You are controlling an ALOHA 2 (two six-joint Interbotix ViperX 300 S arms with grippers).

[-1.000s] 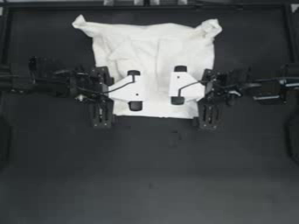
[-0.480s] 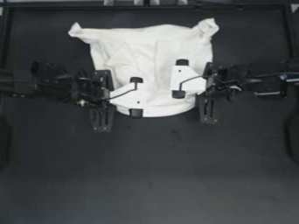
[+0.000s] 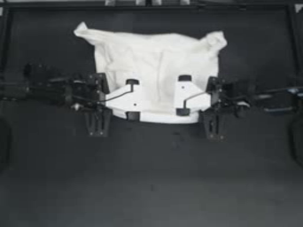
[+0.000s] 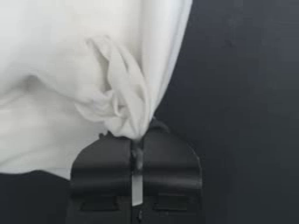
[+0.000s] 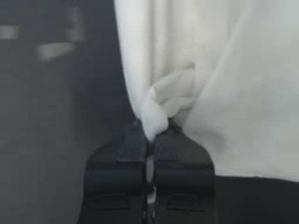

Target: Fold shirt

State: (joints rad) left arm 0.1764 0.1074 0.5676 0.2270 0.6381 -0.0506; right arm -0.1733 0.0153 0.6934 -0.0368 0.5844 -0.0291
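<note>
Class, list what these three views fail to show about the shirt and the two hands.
1. Top view: the shirt's near hem corners are covered by both hands' white plates.
2. Left wrist view: the left hand hides how much cloth it pinches.
3. Right wrist view: the right hand likewise; the shirt runs off the picture's top edge.

The shirt (image 3: 157, 66) lies on the table (image 3: 154, 177), between the two grippers. The left gripper (image 3: 131, 98) sits over the shirt's left side, the right gripper (image 3: 182, 95) over its right side, the two near each other.
</note>
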